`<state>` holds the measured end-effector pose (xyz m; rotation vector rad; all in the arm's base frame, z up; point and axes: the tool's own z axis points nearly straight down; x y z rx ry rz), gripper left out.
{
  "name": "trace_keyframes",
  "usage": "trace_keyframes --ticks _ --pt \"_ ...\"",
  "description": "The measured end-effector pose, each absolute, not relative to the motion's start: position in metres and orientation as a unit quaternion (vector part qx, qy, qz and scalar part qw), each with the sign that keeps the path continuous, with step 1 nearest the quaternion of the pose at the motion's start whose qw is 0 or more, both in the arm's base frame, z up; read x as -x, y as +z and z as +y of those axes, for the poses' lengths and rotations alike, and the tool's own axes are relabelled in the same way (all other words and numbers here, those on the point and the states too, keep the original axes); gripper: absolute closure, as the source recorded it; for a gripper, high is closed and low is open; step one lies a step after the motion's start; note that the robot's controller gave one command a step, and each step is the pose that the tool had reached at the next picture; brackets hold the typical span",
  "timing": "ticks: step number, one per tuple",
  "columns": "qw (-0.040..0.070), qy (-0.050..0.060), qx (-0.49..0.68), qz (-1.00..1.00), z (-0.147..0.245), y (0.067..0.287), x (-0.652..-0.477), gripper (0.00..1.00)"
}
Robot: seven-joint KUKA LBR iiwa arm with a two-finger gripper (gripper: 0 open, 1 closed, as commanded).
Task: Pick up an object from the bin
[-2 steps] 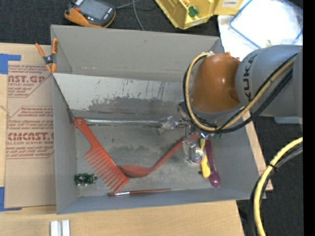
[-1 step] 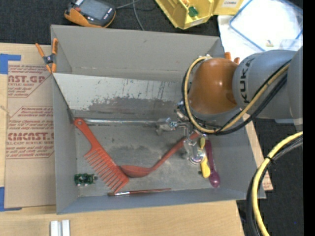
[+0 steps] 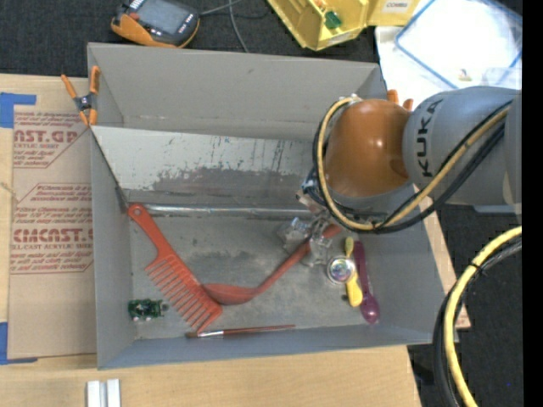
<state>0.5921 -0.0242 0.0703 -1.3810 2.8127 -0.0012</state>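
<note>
I find the pincer (image 3: 310, 242), its grip state not discernible, at the handle tip of the orange plastic spoon (image 3: 254, 288) lying mid-floor in the bin (image 3: 114, 295); I judge it light, stiff and slick, best taken across the handle.

The orange cover (image 3: 365, 147) on the wrist hides most of the end effector (image 3: 312, 237), which shows as a small cluster of metal towards the bin's (image 3: 254, 83) right wall. The handle tip of the long orange spoon (image 3: 246, 291) disappears under that cluster, and whether they touch cannot be told. A green-and-black thing (image 3: 146, 309) in the bin's front left corner is too small to name. The arm (image 3: 475, 142) is cut off by the view's right edge.
</note>
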Motion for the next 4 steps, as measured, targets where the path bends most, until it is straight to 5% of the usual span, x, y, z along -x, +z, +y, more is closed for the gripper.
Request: trace_keyframes --ticks 1,4 --pt "0.004 0.000 0.441 0.898 -0.024 0.071 -0.592 1.00" --pt "0.002 0.003 0.441 0.898 -0.021 0.154 -0.590 1.00"
